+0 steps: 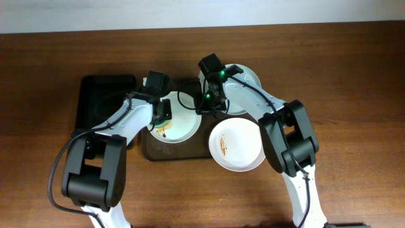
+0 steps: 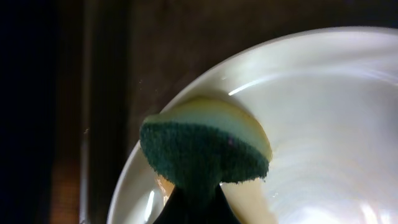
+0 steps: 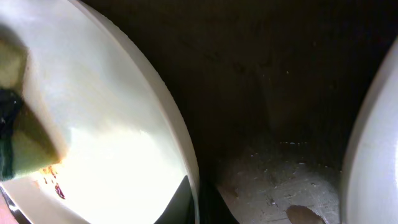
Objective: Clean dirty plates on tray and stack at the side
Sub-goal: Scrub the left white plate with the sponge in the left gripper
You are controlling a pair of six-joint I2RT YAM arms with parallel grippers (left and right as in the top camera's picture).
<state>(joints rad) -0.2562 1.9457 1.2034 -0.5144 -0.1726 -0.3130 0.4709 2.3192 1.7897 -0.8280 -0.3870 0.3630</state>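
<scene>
Nearest the counter's (image 1: 354,76) front edge, the near plate (image 1: 243,149) is seen lying flat, overlapping the near right corner of the brown tray (image 1: 180,152), with the rest of it over the counter. A short brown streak is seen on its left half. No claw is touching it.

Farther back, the left plate (image 1: 183,123) is found on the left half of the tray, with brown smears near its front left rim. The left claw (image 1: 166,113) is placed over that plate's left side. In the left wrist view it (image 2: 194,205) is closed on a sponge (image 2: 205,152), green scouring side toward the camera and yellow foam behind, and the sponge is pressed against the inner rim of the plate (image 2: 323,124).

The right claw (image 1: 212,101) is set at the same plate's far right rim. In the right wrist view its jaws (image 3: 198,202) are clamped on the white rim of the plate (image 3: 112,143), one on each side of it. The sponge (image 3: 15,143) is seen at the left edge there, with reddish-brown flecks just beside it.

Beyond, the far plate (image 1: 247,79) is seen toward the tray's far right corner, partly hidden by the right arm, and its rim (image 3: 373,155) shows at the right of the right wrist view.

A smaller black tray (image 1: 104,95) is laid just beside the brown tray, toward the counter's left edge.
</scene>
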